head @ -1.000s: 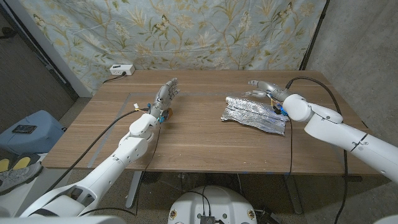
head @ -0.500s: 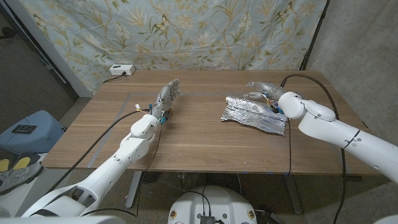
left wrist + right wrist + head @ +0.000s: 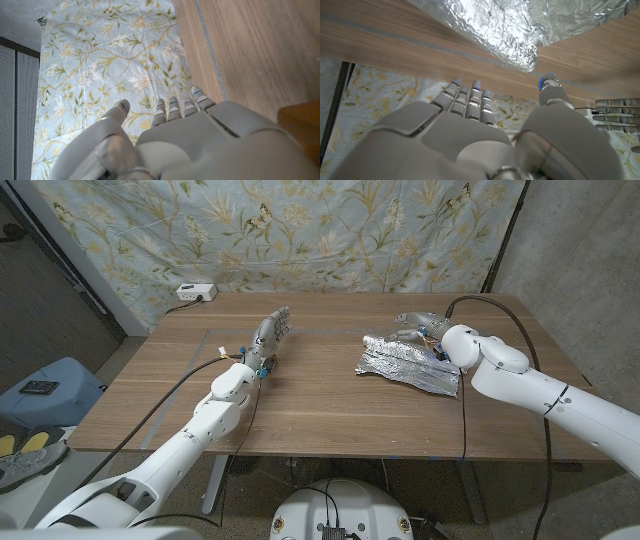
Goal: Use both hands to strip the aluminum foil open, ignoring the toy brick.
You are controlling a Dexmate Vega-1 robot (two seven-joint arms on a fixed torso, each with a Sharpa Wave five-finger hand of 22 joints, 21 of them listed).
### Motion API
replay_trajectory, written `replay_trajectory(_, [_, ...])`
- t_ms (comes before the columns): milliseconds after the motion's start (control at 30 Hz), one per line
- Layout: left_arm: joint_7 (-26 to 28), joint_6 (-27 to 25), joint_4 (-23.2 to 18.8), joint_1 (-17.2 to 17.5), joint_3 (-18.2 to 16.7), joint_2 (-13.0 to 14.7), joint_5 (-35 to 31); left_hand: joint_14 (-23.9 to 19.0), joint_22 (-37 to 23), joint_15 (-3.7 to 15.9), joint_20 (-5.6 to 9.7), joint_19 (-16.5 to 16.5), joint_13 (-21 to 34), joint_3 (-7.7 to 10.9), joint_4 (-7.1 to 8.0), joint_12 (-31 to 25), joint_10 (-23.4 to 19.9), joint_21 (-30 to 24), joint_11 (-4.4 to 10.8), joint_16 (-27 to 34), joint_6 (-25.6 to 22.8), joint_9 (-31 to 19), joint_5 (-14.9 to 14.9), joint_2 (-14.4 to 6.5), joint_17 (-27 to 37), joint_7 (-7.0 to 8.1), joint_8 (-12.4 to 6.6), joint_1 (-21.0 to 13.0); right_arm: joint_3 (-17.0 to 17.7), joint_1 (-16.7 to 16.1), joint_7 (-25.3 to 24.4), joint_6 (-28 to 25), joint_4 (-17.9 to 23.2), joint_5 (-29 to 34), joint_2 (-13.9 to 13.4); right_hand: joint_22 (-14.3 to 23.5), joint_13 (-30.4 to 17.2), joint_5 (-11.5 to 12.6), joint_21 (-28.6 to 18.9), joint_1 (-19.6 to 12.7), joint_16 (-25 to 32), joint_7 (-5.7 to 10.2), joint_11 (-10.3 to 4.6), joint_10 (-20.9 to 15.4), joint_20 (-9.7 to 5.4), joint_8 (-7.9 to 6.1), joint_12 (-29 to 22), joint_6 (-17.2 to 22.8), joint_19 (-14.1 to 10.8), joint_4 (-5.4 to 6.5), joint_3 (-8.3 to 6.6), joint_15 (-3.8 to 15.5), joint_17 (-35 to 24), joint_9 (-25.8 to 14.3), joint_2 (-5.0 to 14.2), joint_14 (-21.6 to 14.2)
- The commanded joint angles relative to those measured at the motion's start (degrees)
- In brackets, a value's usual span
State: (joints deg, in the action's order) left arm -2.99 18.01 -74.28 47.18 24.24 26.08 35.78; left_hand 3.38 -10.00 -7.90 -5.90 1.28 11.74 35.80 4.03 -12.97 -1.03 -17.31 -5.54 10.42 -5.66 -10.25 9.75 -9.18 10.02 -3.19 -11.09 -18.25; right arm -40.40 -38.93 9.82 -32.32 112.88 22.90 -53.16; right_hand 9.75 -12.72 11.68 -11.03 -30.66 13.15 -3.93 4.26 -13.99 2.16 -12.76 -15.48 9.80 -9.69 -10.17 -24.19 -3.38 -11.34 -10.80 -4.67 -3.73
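Observation:
A crumpled aluminum foil packet [image 3: 408, 361] lies on the right half of the wooden table [image 3: 320, 410]; in the right wrist view the foil [image 3: 520, 25] shows just beyond my fingertips. My right hand [image 3: 422, 322] hovers at the foil's far edge, fingers spread and holding nothing. My left hand [image 3: 270, 332] stands upright over the table's left middle, well apart from the foil, fingers extended and empty; in the left wrist view the left hand [image 3: 170, 135] faces the curtain. No toy brick can be made out; the foil may hide it.
A white power strip [image 3: 195, 291] sits at the table's far left corner. A floral curtain [image 3: 300, 230] hangs behind the table. Black cables run along both arms. Bare wood lies between the two hands.
My right arm has shifted slightly leftward, bringing the hand closer over the foil's far edge. The left hand and the foil have not moved.

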Motion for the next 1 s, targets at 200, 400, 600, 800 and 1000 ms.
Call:
replay_trajectory(200, [0.89,-1.24,-2.01,0.77,0.31,0.60,-0.38,-0.04,-0.31,-0.34,-0.10,0.37,0.09,0.26,-0.25,-0.34,-0.16,0.34,-0.49,0.17,-0.71,-0.27,0.25,-0.34,0.06,-0.34,-0.39,0.23,-2.36,0.50,2.53,-2.83,-0.86,5.52,-0.15,0.23,-0.06,0.34,-0.09,-1.24,0.65,0.13,-0.54,-1.58,-0.07,-0.66,-0.45,1.31,0.04,0.65,-0.07,0.67,-0.15,-0.17,-0.32,-1.63])
replay_trajectory(400, [1.44,-1.61,-2.88,1.24,0.17,1.03,-0.50,-0.06,-0.32,-0.45,-0.13,0.42,0.09,0.31,-0.30,-0.37,-0.28,0.43,-0.60,0.16,-0.87,-0.28,0.25,-0.34,0.05,-0.39,-0.38,0.28,-2.42,0.38,1.80,-1.90,-2.79,6.20,0.45,0.23,-0.12,0.37,-0.12,-1.31,0.76,0.24,-0.70,-1.78,-0.19,-0.61,-0.44,1.41,0.00,0.73,0.04,1.00,-0.18,-0.18,-0.43,-2.01])
replay_trajectory(600, [1.10,-1.75,-2.84,1.07,0.10,1.20,-0.32,-0.07,-0.32,-0.52,-0.12,0.47,0.10,0.37,-0.33,-0.36,-0.30,0.51,-0.67,0.14,-1.11,-0.30,0.26,-0.35,0.05,-0.54,-0.40,0.34,-2.83,0.82,1.30,-0.91,-4.85,7.13,1.28,0.24,-0.22,0.41,-0.13,-1.43,0.81,0.71,-1.05,-2.12,-0.45,-0.44,-0.47,1.24,-0.03,0.80,0.17,1.19,-0.22,-0.18,-0.56,-2.28])
replay_trajectory(800, [0.71,-2.27,-2.39,0.51,0.29,1.27,-0.32,-0.05,-0.32,-0.51,-0.15,0.50,0.10,0.41,-0.36,-0.40,-0.45,0.58,-0.73,0.13,-1.10,-0.30,0.26,-0.34,0.05,-0.51,-0.34,0.37,-3.00,1.19,1.59,-0.80,-6.08,7.81,1.72,0.24,-0.29,0.46,-0.13,-1.55,0.79,1.00,-1.30,-2.29,-0.55,-0.40,-0.47,1.31,0.01,0.84,0.24,1.33,-0.25,-0.19,-0.62,-2.31])
replay_trajectory(1000, [0.09,-2.60,-1.49,-0.36,0.61,1.02,-0.31,-0.07,-0.32,-0.55,-0.13,0.53,0.10,0.45,-0.39,-0.38,-0.42,0.64,-0.75,0.12,-1.16,-0.31,0.26,-0.35,0.04,-0.54,-0.32,0.40,-3.15,1.35,1.96,-1.23,-6.52,8.49,1.86,0.24,-0.37,0.50,-0.09,-1.63,0.75,0.96,-1.27,-2.83,-0.65,-0.51,-0.60,1.80,0.12,0.90,0.35,1.40,-0.28,-0.20,-0.72,-2.32])
